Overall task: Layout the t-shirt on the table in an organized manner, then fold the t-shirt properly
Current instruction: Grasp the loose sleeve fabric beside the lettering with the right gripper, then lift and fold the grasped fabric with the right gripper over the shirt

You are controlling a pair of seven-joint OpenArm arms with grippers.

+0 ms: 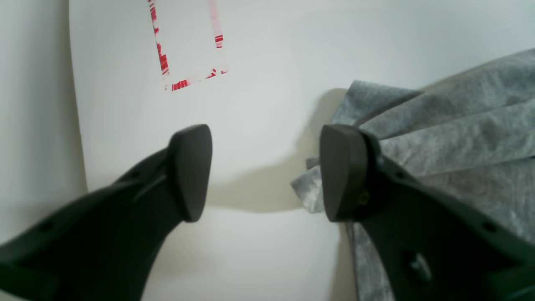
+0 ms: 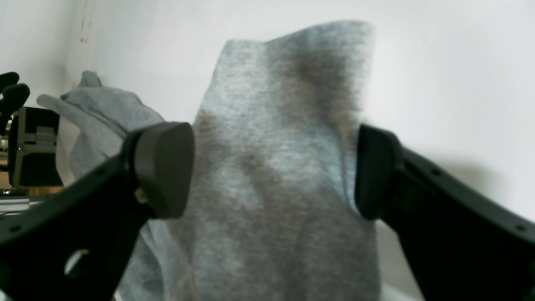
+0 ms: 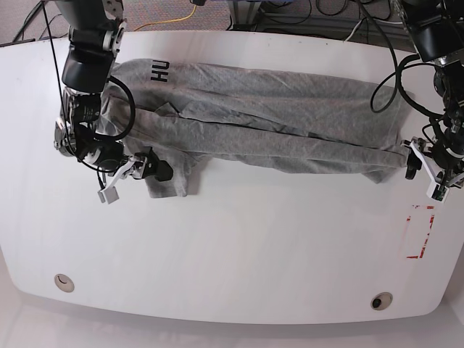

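Grey t-shirt [image 3: 254, 119] stretched sideways across the white table [image 3: 239, 261], one hand at each end.

In the base view the t-shirt lies in a long, wrinkled band across the upper half of the frame, black letters "HU" showing at its upper left end. The right hand [image 2: 271, 171], at the left of the base view, stands wide, its two pads on either side of a flap of grey fabric without pinching it. The left hand [image 1: 265, 173], at the right of the base view, is only part open over bare table; its right pad lies against the t-shirt's edge, nothing clamped between. A red rectangular outline [image 1: 188, 46] sits in the upper left of the left wrist view, apart from the cloth.
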